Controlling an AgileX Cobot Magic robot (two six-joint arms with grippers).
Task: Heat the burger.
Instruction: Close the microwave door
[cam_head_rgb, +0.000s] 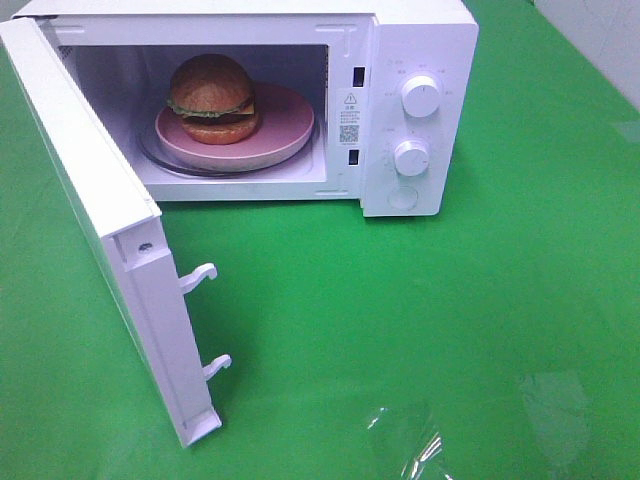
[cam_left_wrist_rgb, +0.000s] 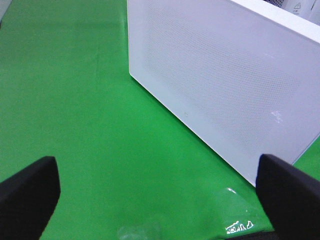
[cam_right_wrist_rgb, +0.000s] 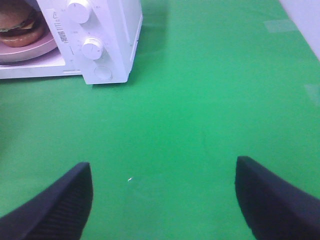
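Note:
The burger (cam_head_rgb: 212, 97) with its brown bun, lettuce and cheese sits on a pink round plate (cam_head_rgb: 285, 125) inside the white microwave (cam_head_rgb: 420, 40). The microwave door (cam_head_rgb: 110, 230) stands wide open to the left. The burger's edge also shows in the right wrist view (cam_right_wrist_rgb: 17, 27). My left gripper (cam_left_wrist_rgb: 160, 200) is open and empty over the green cloth, facing the outside of the door (cam_left_wrist_rgb: 220, 85). My right gripper (cam_right_wrist_rgb: 165, 200) is open and empty, to the front right of the microwave. Neither gripper shows in the high view.
Two white knobs (cam_head_rgb: 421, 96) (cam_head_rgb: 411, 157) and a round button (cam_head_rgb: 402, 198) sit on the microwave's right panel. Two latch hooks (cam_head_rgb: 200, 275) stick out of the door's edge. A green cloth (cam_head_rgb: 400, 320) covers the table, with glare patches near the front.

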